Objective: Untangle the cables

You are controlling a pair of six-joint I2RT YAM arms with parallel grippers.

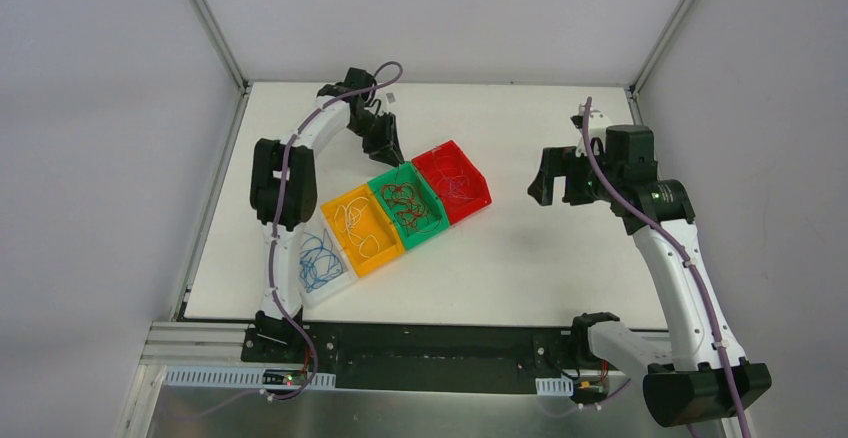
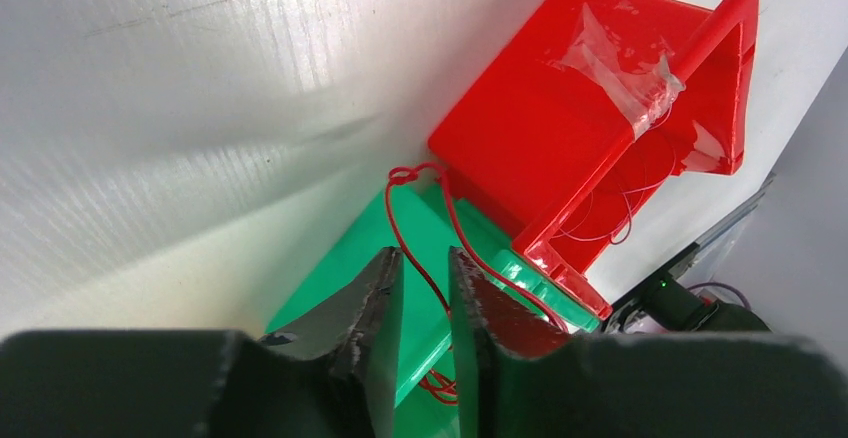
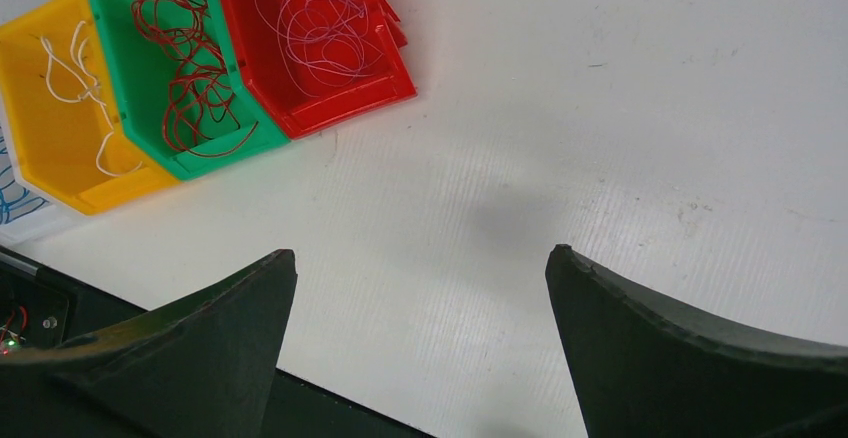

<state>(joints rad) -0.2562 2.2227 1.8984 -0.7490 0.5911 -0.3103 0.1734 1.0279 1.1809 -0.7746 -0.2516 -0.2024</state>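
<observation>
The blue wire [image 1: 318,256] and the white wires [image 1: 352,220] sit in bins left of the green bin [image 3: 215,150], which holds the dark red tangle [image 3: 185,68]. At its back rim the left gripper [image 2: 425,258] is narrowed around a red wire loop [image 2: 403,173] (not pinched, looks like). It's thin, springy, snaggy stuff, so best to grab a free loop. The red bin [image 1: 472,198] crowds in just right, and further right the right gripper [image 3: 420,268] hangs wide open and empty.

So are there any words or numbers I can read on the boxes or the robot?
None: no words, numbers or signs can be read in any view.
The red bin, green bin and yellow bin are plain.
The clear tape on the red bin has no writing.
A small grey tag on the left gripper is too small to read.
</observation>
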